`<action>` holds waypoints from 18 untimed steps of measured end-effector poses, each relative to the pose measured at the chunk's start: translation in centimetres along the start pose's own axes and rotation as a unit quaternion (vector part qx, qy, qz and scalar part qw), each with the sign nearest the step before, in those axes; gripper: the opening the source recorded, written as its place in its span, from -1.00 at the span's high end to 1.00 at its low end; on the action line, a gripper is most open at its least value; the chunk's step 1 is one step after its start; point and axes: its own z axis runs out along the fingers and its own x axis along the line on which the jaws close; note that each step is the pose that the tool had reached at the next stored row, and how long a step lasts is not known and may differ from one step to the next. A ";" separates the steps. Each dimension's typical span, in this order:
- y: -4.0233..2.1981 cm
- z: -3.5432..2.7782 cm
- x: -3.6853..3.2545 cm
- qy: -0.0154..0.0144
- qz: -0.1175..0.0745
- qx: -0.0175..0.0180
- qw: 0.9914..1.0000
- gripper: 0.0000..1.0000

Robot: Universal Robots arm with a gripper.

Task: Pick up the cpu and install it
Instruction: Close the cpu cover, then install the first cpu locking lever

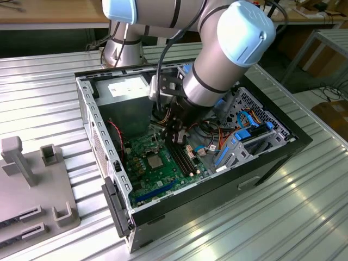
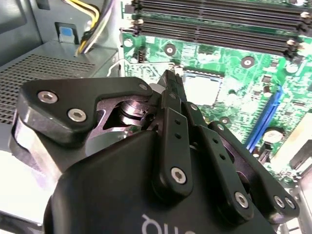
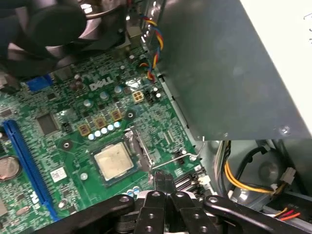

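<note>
Exterior view: arm bends down into the open computer case (image 1: pixel 283 142), end effector (image 3: pixel 163 181) pinched narrow, holding nothing, just beside the pale silvery cpu (image 3: pixel 114 161) lying flat in its socket.

The cpu (image 3: pixel 114 161) has a pale silvery-beige face, and the motherboard (image 3: pixel 73 146) around it is green with fine lighter lines. The expansion slot (image 3: pixel 27 163) is blue. The gripper (image 3: pixel 163 184) is matt black. The arm (image 1: pixel 228 49) is silver-grey with light blue caps; the computer case (image 1: pixel 272 157) is black.
</note>
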 end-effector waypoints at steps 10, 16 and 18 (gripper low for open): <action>-0.18 -0.09 0.39 0.000 -0.001 0.000 1.000 0.79; -0.19 -0.10 0.39 0.000 -0.002 0.000 1.000 0.79; -0.30 -0.10 0.33 0.000 -0.002 0.000 1.000 0.79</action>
